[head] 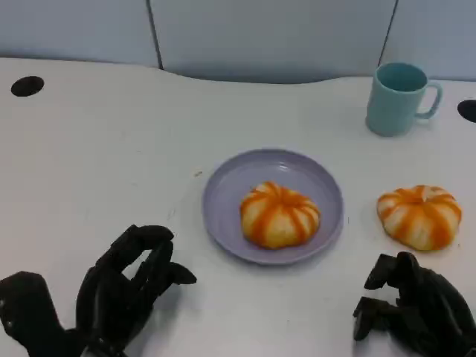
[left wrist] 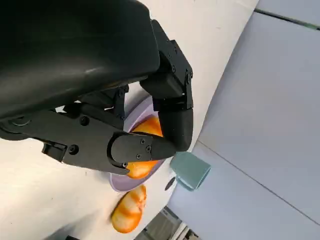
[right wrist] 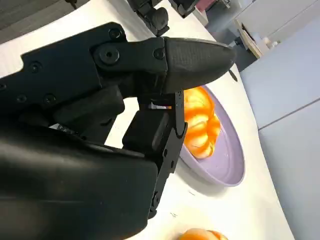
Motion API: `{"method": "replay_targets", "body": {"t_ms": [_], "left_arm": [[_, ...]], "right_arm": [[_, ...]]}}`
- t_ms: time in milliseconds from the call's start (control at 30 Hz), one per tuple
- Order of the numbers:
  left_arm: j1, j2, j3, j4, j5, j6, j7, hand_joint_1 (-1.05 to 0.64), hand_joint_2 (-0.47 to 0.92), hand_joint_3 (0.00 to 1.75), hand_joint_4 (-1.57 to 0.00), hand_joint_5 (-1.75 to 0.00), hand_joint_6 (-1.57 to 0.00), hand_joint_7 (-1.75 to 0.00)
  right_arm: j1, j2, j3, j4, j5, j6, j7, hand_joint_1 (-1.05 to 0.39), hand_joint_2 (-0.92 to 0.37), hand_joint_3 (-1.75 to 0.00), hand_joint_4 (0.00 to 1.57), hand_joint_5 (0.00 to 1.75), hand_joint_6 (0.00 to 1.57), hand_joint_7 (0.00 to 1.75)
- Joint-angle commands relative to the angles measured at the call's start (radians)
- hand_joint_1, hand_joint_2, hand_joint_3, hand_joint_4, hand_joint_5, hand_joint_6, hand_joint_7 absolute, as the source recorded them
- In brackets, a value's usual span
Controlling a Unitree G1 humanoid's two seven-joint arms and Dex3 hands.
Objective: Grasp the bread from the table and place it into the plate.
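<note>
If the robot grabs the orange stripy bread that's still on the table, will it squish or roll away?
The bread on the table looks puffy and soft, so it would probably dent under a tight squeeze. It sits on a broad base beside the plate, so it likely won't roll. It is probably light for its size.

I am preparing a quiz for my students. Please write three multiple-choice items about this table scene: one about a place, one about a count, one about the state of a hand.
1. Where is the mug?
A. on the plate
B. beyond the plate, toward the robot's right
C. in the left hand

2. How many breads are seen?
A. one
B. two
C. four

3. What does the left hand hold?
A. nothing
B. a bread
C. the mug

Key: 1 B, it stands apart at the far right. 2 B, the bread in the plate and the bread on the table. 3 A, its fingers are nearly closed and bare.
</note>
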Motion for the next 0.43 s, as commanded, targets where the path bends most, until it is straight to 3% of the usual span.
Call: {"method": "replay_targets", "body": {"t_ms": [33,233,433], "left_arm": [[0.016,0.015,0.006,-0.013,-0.003,-0.012,-0.018,-0.32,0.81,0.43,-0.73,-1.56,-0.63,-1.32],[0.024,0.030,-0.010,0.005,0.019,-0.040,-0.055,-0.32,0.73,0.59,-0.73,-1.55,-0.63,-1.31],[0.013,0.038,-0.010,0.006,0.007,-0.007,-0.064,-0.36,0.70,0.57,-0.73,-1.55,-0.62,-1.34]], "right_arm": [[0.016,-0.020,-0.020,0.005,-0.003,0.020,-0.017,-0.48,-0.92,-0.43,1.25,1.12,1.17,1.00],[0.014,-0.016,-0.019,0.008,-0.010,0.017,-0.021,-0.49,-0.92,-0.41,1.25,1.13,1.17,1.01],[0.008,-0.018,-0.017,0.012,-0.016,0.009,-0.017,-0.47,-0.92,-0.45,1.26,1.15,1.16,1.02]]}}
